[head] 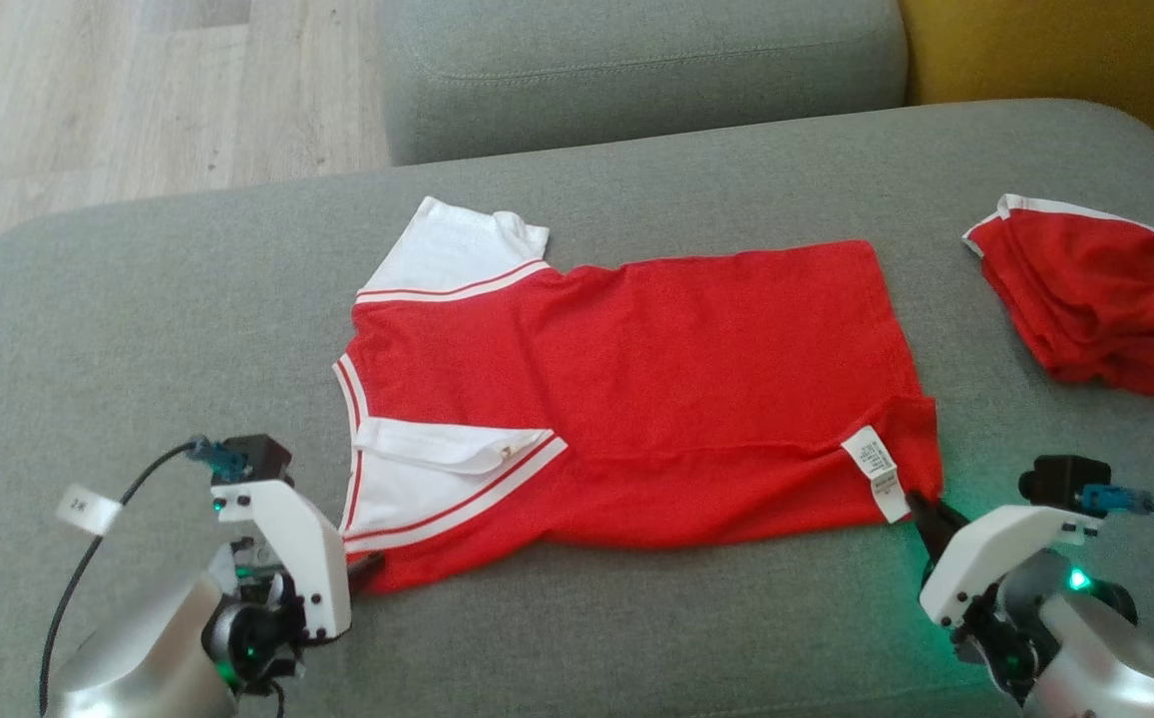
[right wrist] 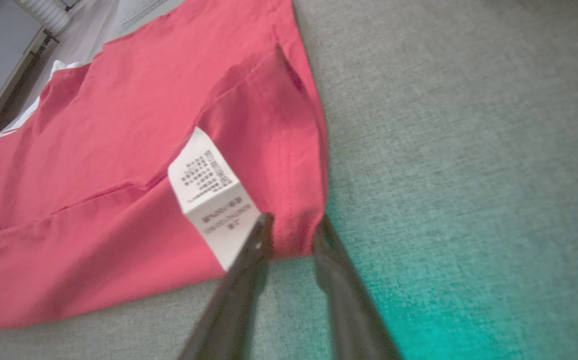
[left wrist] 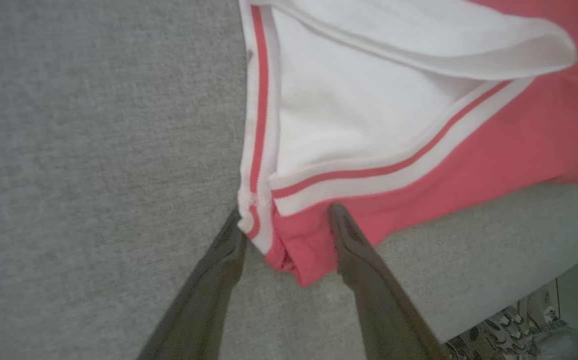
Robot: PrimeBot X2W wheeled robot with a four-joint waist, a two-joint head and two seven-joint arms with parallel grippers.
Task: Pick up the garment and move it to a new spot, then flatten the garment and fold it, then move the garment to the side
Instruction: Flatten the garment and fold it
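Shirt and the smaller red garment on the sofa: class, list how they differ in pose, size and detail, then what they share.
The shirt lies spread out; the smaller garment sits crumpled in a heap. The shirt covers far more sofa than the smaller garment. The shirt has white sleeves and a label; the smaller garment has just a thin white edge. Both are red with white trim, on the grey sofa.

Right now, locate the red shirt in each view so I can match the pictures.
Head view: red shirt spread across the middle, neckline leftward.
Left wrist view: upper right, its white-striped corner reaching between the fingers of the left gripper.
Right wrist view: left half, its hem corner between the fingers of the right gripper.
Shared landmark: the grey cushion beneath it.
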